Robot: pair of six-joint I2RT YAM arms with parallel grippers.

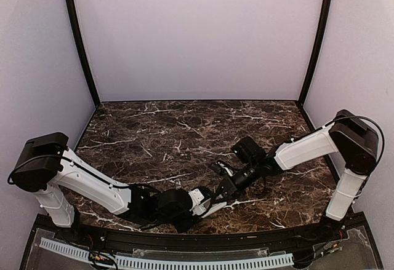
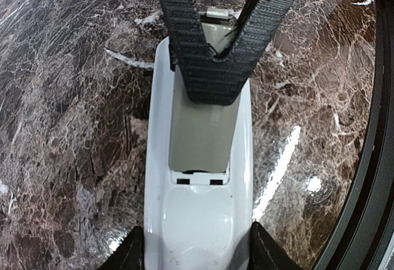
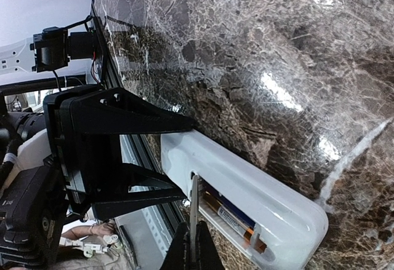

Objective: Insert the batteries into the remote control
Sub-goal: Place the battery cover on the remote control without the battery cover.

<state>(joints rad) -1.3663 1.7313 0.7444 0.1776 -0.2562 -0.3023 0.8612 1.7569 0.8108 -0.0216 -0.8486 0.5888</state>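
The white remote control [image 2: 198, 221] lies back-up, lengthwise between my left gripper's [image 2: 198, 248] fingers, which press on its two sides near one end. My right gripper [image 3: 194, 245] is shut on a thin flat cover piece [image 3: 194, 202], seen edge-on at the inner end of the recessed compartment. In the left wrist view this cover [image 2: 200, 135] hides the compartment, with the right gripper [image 2: 212, 67] reaching down from the top. The batteries [image 3: 231, 218] lie inside the compartment, dark with copper ends. In the top view both grippers meet over the remote control [image 1: 212, 207] near the table's front edge.
The black front rail [image 2: 369, 159] of the marble table [image 1: 184, 128] runs just beside the remote. A white slotted cable channel [image 1: 184, 261] lies below the rail. Pale walls close in the table at the back and both sides.
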